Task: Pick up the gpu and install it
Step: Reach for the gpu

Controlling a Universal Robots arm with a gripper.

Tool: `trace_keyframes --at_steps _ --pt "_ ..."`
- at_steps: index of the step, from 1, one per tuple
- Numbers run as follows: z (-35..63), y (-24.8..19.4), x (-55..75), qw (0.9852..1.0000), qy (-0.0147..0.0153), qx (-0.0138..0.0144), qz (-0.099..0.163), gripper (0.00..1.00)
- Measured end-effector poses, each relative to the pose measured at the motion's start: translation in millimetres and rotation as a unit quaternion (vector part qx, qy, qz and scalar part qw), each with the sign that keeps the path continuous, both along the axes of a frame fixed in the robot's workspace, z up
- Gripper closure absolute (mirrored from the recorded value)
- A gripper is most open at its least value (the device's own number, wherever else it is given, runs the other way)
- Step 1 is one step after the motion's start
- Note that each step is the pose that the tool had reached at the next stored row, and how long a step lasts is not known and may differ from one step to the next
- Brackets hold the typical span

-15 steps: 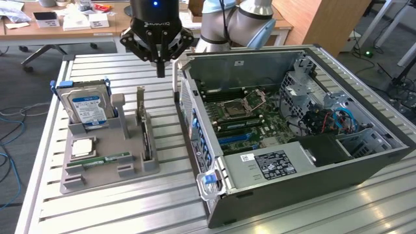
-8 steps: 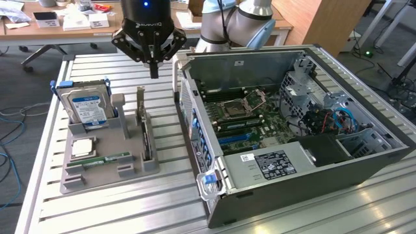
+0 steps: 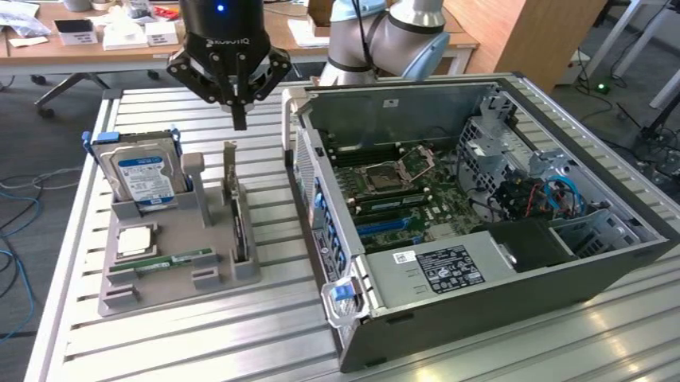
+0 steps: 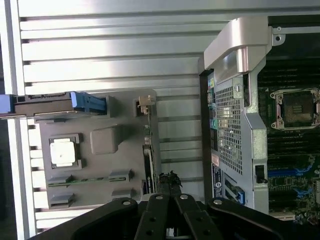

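Gripper (image 3: 239,118) hung above tray (image 3: 170,239), jaws shut, holding nothing. GPU (image 3: 235,208) stood on edge in a tray slot, near HDD (image 3: 143,177), w/ open case (image 3: 595,239) to the exterior view's right. Prob. light and stiff but fragile: thin board. Best hold: top edge, pinched across thickness.

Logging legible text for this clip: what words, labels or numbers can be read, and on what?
"ROBOTIQ": on the gripper.
Blue label on the hard drive: too small to read.
Black label in the case: too small to read.
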State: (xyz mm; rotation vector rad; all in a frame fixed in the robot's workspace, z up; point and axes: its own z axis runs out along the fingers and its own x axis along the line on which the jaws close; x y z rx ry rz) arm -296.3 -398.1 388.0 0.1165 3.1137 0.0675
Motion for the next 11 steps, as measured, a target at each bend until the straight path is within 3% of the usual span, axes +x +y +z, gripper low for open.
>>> trace_keyframes --at_steps 11 --pt "-2.6 0.6 -22.0 1.0000 0.0002 -0.0009 0.000 0.89"
